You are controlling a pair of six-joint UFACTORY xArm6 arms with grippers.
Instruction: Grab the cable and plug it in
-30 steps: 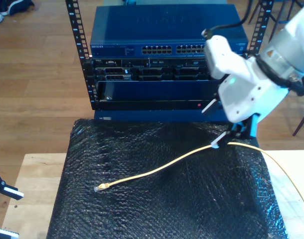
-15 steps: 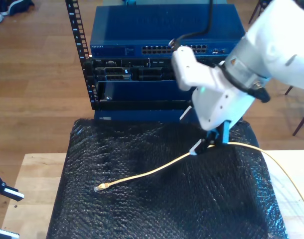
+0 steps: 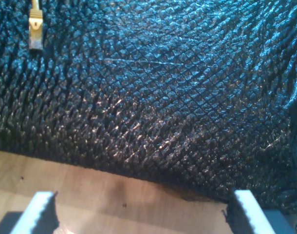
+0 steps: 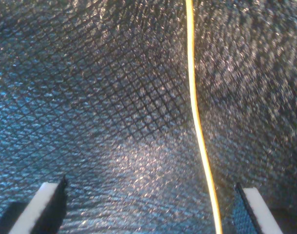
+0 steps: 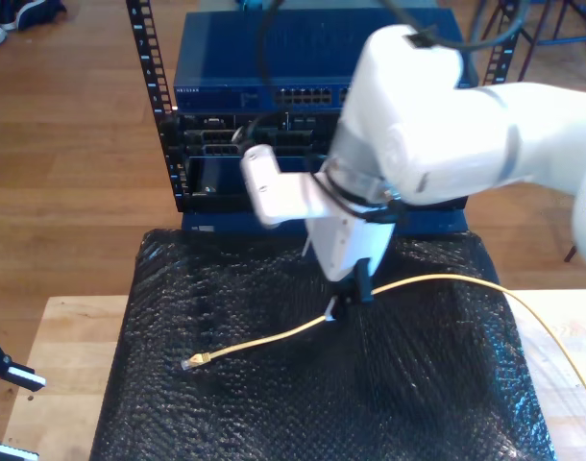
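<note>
Black bubble-textured mat (image 5: 274, 403) covers the wooden table (image 5: 62, 336); it probably serves as padding under the work. The cable (image 5: 274, 338), pale yellow, lies loose across the mat, running from the exterior view's right edge toward the mat's middle. Its plug (image 5: 192, 363), with an orange-yellow boot, rests near the mat's edge on the exterior view's left, free and untouched.

My second gripper (image 5: 346, 300) hangs low over the cable's mid-run, fingers apart. In the second wrist view the cable (image 4: 197, 117) passes between the two white fingertips (image 4: 46, 202), closer to one than the other, and nothing is pinched. You will likely want it centred before closing. Whether the tips touch the mat, I cannot tell.

My first gripper (image 3: 139, 214) waits at the mat's border, where black wrap meets bare wood. Its fingers stand wide apart with nothing between them. The plug (image 3: 35, 30) shows ahead of it, well apart. You could judge this arm as waiting while the other moves along the line toward the plug end.

Behind the mat's far edge stands the rack (image 5: 274, 134), holding a blue switch (image 5: 264, 72) with rows of ports (image 5: 303, 95) on its face, and darker units below. No yellow cable sits in any port that I can make out, so the plugging step is not yet begun.
</note>
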